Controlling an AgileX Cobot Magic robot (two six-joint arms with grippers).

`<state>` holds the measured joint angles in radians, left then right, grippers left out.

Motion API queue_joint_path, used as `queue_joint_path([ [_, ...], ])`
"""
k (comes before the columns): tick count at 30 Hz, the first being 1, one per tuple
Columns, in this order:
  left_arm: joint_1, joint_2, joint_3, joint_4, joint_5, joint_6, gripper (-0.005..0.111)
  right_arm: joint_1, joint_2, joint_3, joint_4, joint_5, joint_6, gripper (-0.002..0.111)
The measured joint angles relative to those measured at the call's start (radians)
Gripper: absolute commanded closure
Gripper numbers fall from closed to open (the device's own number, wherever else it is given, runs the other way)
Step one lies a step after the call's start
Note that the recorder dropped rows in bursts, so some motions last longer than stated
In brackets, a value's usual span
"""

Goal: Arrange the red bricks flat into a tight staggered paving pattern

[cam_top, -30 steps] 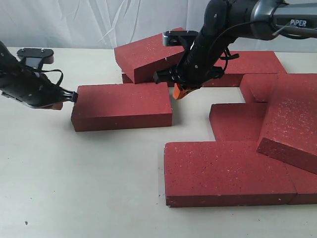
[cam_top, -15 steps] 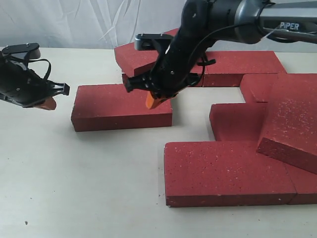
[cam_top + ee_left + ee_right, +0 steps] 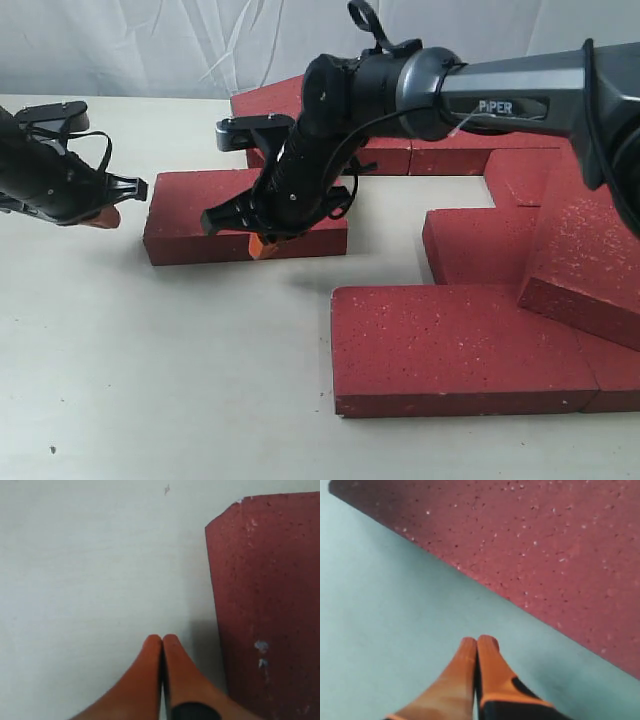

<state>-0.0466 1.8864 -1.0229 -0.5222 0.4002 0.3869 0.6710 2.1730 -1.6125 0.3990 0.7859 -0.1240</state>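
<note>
The red bricks [image 3: 460, 345] are big, flat and dark red, with tiny pale dots, a rough top and sharp edges. Most sit close together on the right of the white table [image 3: 150, 380]. A tilted brick [image 3: 590, 250] leans on top of them. A lone brick [image 3: 190, 205] lies flat by itself. The left gripper [image 3: 100, 217] is just beside its end, orange fingers pressed together, holding nothing. The right gripper [image 3: 262, 245] is at its front side, also pressed together and holding nothing.

One flat red speckled brick [image 3: 185, 205] lies alone on the left of the white table [image 3: 150, 380]. The other red bricks [image 3: 460, 345] lie together to its right. One tilted brick [image 3: 590, 250] rests on top of them.
</note>
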Motion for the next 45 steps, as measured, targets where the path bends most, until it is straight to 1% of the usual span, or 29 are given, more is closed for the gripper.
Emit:
queue_joint_path([
  [2, 0.0, 0.019, -0.002, -0.067, -0.004, 0.073, 0.107, 0.0, 0.015, 0.0, 0.011, -0.017, 0.0, 0.109],
  [7, 0.0, 0.072, -0.038, -0.295, 0.014, 0.283, 0.107, 0.0, 0.025, 0.004, 0.034, -0.07, 0.0, 0.109],
  [10, 0.0, 0.102, -0.073, -0.366, 0.034, 0.332, 0.107, 0.0, 0.033, 0.004, 0.04, -0.1, 0.007, 0.109],
  [20, 0.0, 0.194, -0.138, -0.416, 0.056, 0.36, 0.107, 0.0, 0.042, 0.005, -0.036, -0.184, 0.131, 0.109],
  [24, 0.0, 0.215, -0.165, -0.466, 0.071, 0.408, 0.107, 0.0, 0.042, 0.005, -0.069, -0.193, 0.154, 0.109],
  [31, 0.0, 0.226, -0.174, -0.58, 0.066, 0.527, 0.107, 0.0, 0.05, 0.005, -0.075, -0.232, 0.178, 0.109],
  [36, -0.023, 0.252, -0.204, -0.641, 0.048, 0.571, 0.107, 0.0, 0.057, 0.005, -0.087, -0.237, 0.181, 0.109],
  [41, -0.052, 0.285, -0.241, -0.681, 0.048, 0.575, 0.107, 0.0, 0.057, 0.005, -0.103, -0.235, 0.181, 0.109],
  [45, -0.063, 0.292, -0.256, -0.701, 0.055, 0.575, 0.107, 0.0, 0.057, 0.005, -0.105, -0.233, 0.181, 0.109],
])
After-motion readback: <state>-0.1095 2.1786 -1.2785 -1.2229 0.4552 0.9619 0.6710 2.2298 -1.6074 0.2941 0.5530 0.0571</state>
